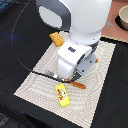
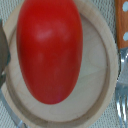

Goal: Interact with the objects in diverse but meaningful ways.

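A red tomato (image 2: 49, 50) fills the wrist view, lying on a round pale wooden plate (image 2: 97, 75); the camera is very close above it. In the exterior view the arm's white hand hangs low over the woven placemat (image 1: 100, 75) and hides the tomato and plate. My gripper (image 1: 71, 75) is under the hand, its jaws wide open. An orange-yellow dotted bread block (image 1: 56, 37) lies at the mat's far corner. A flat yellow packet (image 1: 62, 95) lies near the mat's front edge. The sausage is not identifiable.
An orange wooden handle (image 2: 121, 25) and metal fork tines (image 2: 120, 100) lie beside the plate; the handle (image 1: 77, 85) also pokes out under the hand. A thin dark cable runs from the hand over the mat. A pale bowl (image 1: 123, 19) stands at the exterior view's upper right.
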